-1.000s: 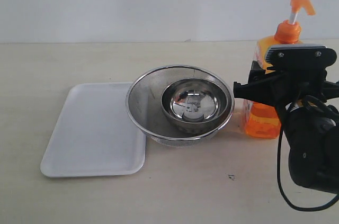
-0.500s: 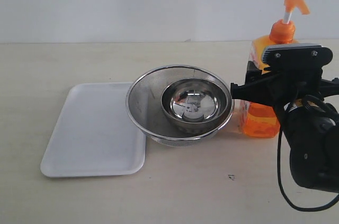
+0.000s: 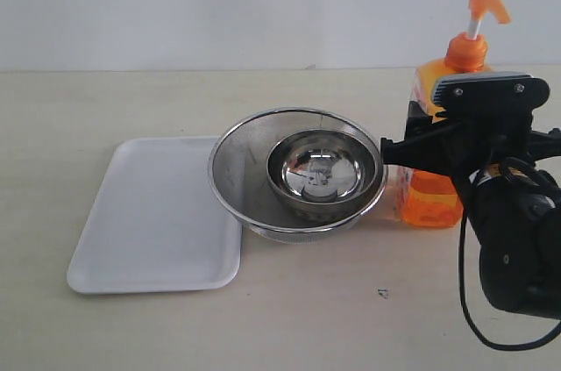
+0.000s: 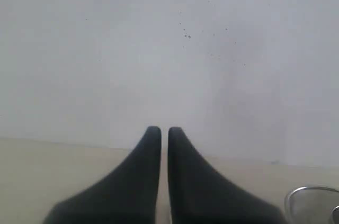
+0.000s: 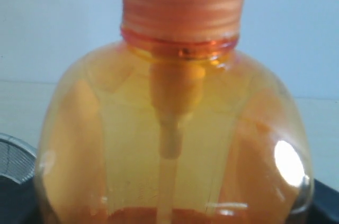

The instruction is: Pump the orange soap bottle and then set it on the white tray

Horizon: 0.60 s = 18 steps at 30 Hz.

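Near the worktop's right edge, the orange soap bottle is gripped upright about its body by the closed right end effector, presumably for carriage past the steel bowls to the white tray leftward, while the left end effector is shut and empty.

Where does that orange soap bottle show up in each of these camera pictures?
Exterior view: the orange soap bottle is at far right, beside the mesh steel bowl.
Left wrist view: not in it.
Right wrist view: fills the picture, close up.
Shared landmark: the mesh steel bowl's rim shows at an edge of both wrist views.
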### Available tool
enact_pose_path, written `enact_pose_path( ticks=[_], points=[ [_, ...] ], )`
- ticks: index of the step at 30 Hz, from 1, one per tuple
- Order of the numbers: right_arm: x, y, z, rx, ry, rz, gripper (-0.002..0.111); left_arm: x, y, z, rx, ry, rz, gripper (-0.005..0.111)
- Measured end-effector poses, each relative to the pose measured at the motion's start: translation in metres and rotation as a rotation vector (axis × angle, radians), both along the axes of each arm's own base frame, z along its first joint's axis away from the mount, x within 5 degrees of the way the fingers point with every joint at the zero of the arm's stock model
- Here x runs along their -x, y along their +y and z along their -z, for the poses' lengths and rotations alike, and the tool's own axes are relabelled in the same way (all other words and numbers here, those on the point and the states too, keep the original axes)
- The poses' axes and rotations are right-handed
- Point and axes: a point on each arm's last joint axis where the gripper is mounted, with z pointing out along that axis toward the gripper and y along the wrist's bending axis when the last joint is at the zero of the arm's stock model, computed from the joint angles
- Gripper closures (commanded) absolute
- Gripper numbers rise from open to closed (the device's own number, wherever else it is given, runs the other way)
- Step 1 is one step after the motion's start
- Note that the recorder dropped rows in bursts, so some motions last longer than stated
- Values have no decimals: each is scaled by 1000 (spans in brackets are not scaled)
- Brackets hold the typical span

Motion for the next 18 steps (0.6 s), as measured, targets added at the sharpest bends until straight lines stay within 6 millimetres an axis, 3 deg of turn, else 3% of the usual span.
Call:
enact_pose_path(
  ticks=[4, 10, 18],
  points=[
    [0, 3, -1, 43, -7, -38, 103, 0, 0, -1, 30, -3, 5, 102],
    [0, 4, -1, 106, -15, -53, 103, 4, 0, -25, 27, -27, 6, 102],
    [0, 3, -2, 154, -22, -54, 103, -13, 0, -44, 25, 110, 6, 102]
  ],
)
